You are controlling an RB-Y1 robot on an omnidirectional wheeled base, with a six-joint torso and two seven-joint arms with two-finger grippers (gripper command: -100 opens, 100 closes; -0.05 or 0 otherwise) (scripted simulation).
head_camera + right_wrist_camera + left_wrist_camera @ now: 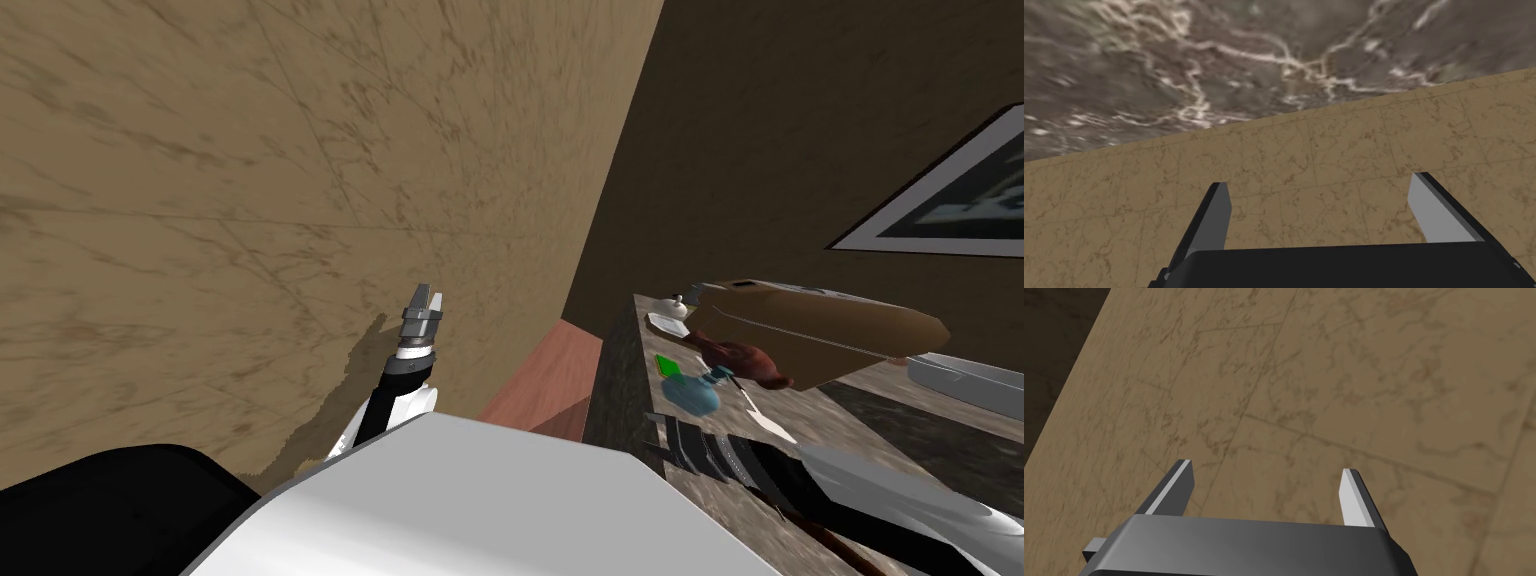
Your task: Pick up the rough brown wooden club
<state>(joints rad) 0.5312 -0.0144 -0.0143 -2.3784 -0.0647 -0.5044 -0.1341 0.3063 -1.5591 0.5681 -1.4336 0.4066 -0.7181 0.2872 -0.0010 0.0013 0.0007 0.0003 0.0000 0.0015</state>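
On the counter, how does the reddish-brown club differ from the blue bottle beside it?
Colour: the club is dark reddish brown, the blue bottle pale blue.
Shape: the club is long and lumpy, the blue bottle short and rounded with a narrow neck.
Place: the club lies next to the big brown box, the blue bottle nearer the counter's edge.
Both rest on the marbled counter.

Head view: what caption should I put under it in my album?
Left gripper open by the tan wall, brown club waiting on the stone counter to its right.
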